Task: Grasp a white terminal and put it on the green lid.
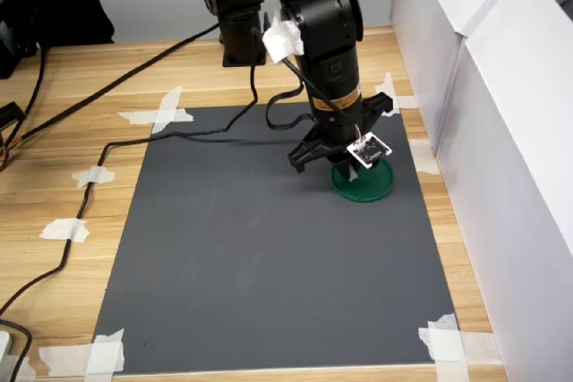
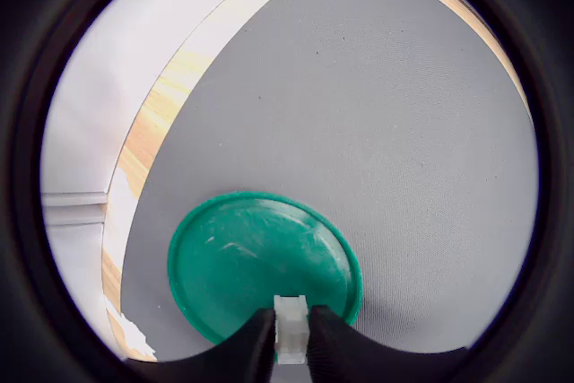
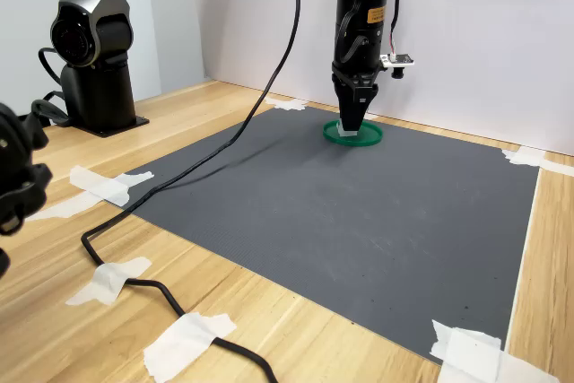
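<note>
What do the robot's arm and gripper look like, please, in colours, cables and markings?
The arm is glossy black with rounded housings, an orange-brown label band and a white connector near the wrist. Black cables trail off it. A small white circuit board sits beside the black tapered gripper.

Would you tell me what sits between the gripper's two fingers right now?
The white terminal, pinched between the fingers over the green lid's edge, as the wrist view shows.
</note>
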